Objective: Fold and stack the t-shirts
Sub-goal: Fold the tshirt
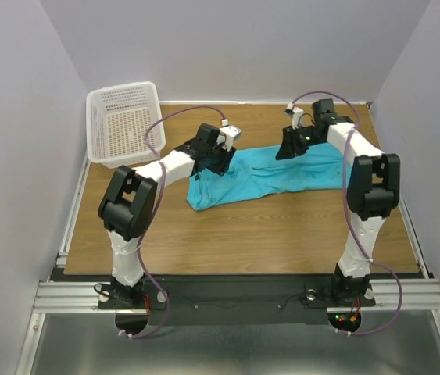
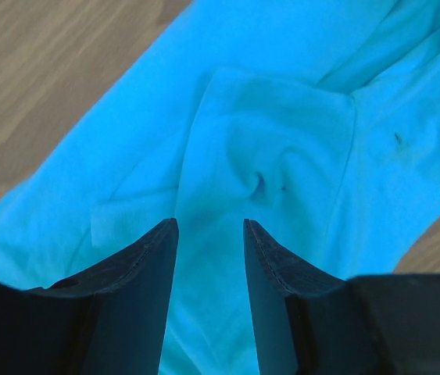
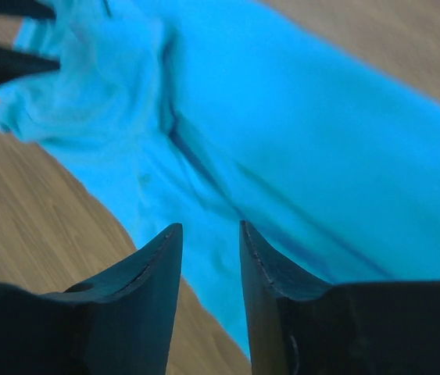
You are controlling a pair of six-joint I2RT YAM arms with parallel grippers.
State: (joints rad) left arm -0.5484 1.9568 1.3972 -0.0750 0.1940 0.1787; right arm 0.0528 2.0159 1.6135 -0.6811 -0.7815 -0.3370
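A turquoise t-shirt [image 1: 266, 176] lies crumpled in a long strip across the middle of the wooden table. My left gripper [image 1: 218, 160] hovers over its left part, jaws open, with cloth folds showing between them [image 2: 210, 223]. My right gripper [image 1: 291, 148] hovers over the shirt's far edge, jaws open and empty, with cloth and table below [image 3: 210, 226]. The shirt fills the left wrist view [image 2: 282, 141] and most of the right wrist view [image 3: 282, 133].
A white plastic mesh basket [image 1: 123, 121] leans at the table's back left corner. Bare wooden table [image 1: 266, 234] lies in front of the shirt. Purple-grey walls close in on three sides.
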